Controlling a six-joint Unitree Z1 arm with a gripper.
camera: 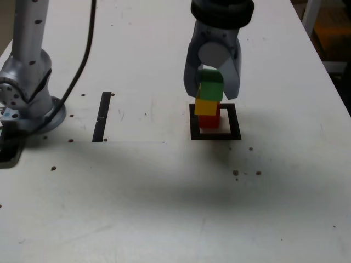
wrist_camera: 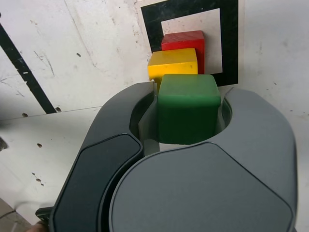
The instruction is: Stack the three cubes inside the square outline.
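Exterior view, left to right. My arm's grey base (camera: 27,90) stands at the far left of the white table (camera: 164,208), with a black cable (camera: 82,60) running down to it. Right of the base lies a thin black strip (camera: 102,116), flat and well apart from everything else. Further right is the square outline (camera: 215,134), holding the stack: red cube (camera: 209,121) at the bottom inside the white interior, yellow cube (camera: 208,106) on it, green cube (camera: 210,87) on top. My gripper (camera: 211,82) hangs straight over the stack, jaws clamped on either side of the green cube (wrist_camera: 188,108); the wrist view shows both inner faces touching it. Small dark specks (camera: 245,173) dot the table right of the outline.
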